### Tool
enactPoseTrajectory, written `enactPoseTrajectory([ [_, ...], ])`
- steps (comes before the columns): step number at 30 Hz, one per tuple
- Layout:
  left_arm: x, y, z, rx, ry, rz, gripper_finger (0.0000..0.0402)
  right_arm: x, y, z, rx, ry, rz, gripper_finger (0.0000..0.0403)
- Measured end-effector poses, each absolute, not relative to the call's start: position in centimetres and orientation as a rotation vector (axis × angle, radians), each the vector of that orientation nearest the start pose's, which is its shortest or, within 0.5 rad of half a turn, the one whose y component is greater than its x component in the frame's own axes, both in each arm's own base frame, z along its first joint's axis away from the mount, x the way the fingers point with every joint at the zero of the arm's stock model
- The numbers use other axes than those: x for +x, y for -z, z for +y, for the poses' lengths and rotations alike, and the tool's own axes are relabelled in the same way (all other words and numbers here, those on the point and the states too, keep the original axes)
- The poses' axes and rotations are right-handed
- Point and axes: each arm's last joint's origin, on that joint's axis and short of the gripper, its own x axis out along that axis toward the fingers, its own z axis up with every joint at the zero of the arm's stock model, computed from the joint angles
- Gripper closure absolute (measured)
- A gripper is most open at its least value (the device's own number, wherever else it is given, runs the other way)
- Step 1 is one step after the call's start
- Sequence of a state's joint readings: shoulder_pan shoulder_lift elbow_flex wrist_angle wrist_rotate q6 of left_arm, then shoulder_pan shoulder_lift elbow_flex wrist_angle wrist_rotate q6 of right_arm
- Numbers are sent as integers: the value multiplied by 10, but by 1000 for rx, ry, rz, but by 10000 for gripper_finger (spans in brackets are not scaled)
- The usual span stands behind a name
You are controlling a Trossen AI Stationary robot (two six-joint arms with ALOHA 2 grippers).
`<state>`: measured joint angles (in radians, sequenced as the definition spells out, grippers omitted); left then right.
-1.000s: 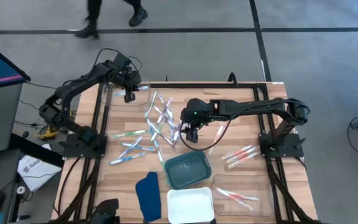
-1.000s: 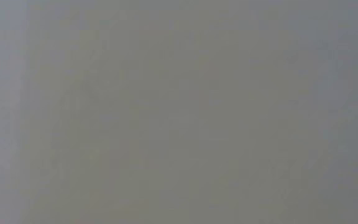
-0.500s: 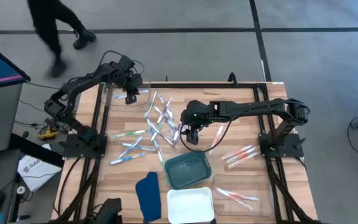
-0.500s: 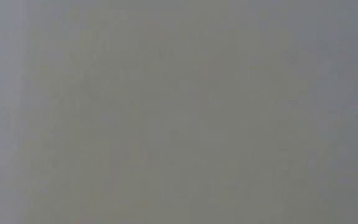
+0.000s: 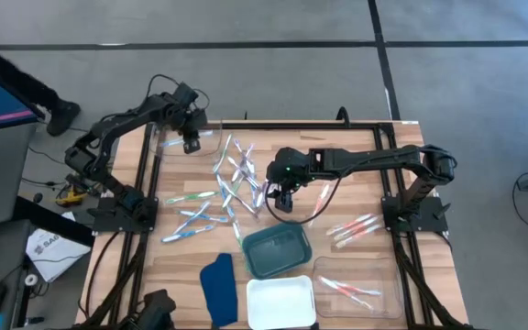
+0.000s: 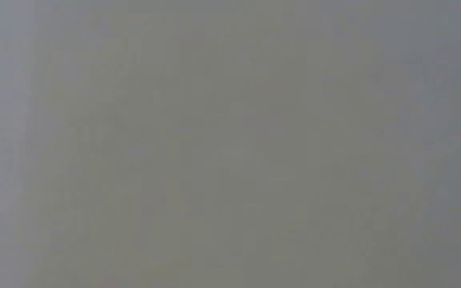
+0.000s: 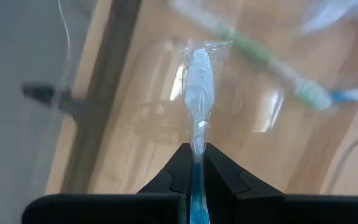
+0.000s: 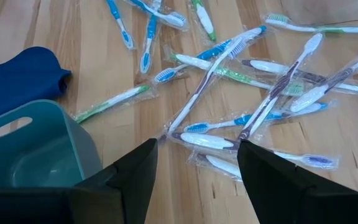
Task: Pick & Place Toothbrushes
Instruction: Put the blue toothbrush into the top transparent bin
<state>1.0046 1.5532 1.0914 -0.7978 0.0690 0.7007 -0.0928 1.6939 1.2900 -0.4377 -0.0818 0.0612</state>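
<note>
Many wrapped toothbrushes [image 5: 236,174] lie scattered on the wooden table's middle; the right wrist view shows the same pile of toothbrushes [image 8: 247,87]. My left gripper [image 5: 192,142] hangs over a clear tray [image 5: 165,137] at the table's far left corner, shut on a blue toothbrush [image 7: 197,74] in a clear wrapper. A green toothbrush [image 7: 260,59] lies flat beyond it. My right gripper [image 5: 280,200] stands open above the pile's right side, its fingers [image 8: 135,168] apart with nothing between them. The low view shows only grey. My left gripper pinches the blue toothbrush's handle [image 7: 195,171] between its two fingers [image 7: 179,174]. The fingers come steeply from above. The wrapped end of the brush [image 7: 199,65] sticks out crosswise to the fingers, over the clear tray [image 7: 148,112] and lifted clear.
A teal bin [image 5: 276,250] and a white tray [image 5: 280,301] stand at the near middle, a dark blue cloth [image 5: 216,284] left of them. A clear tray [image 5: 356,284] with pink toothbrushes is at the near right; more pink ones [image 5: 354,227] lie beside it.
My left gripper has sunk a little over the clear tray and rolled slightly, still shut on the blue toothbrush. A person has walked off leftward beyond the table's far edge.
</note>
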Motion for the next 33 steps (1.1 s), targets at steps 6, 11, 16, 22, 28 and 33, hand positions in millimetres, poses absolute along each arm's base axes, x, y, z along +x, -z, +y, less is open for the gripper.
enactPoseTrajectory([
  [6,156,-211,242,-86,-356,1298,389,364,-252,-31,131,35,839,187],
  [11,155,-206,241,-110,-366,1296,389,364,-252,-31,131,35,839,187],
  [16,153,-197,239,-124,-380,1286,389,364,-252,-31,131,35,839,187],
  [22,154,-195,239,-141,-403,1272,388,364,-252,-31,131,35,838,187],
  [28,152,-195,241,-219,-473,1247,389,364,-252,-31,131,35,838,187],
  [33,148,-191,246,-428,-631,1199,389,364,-252,-31,131,35,838,187],
])
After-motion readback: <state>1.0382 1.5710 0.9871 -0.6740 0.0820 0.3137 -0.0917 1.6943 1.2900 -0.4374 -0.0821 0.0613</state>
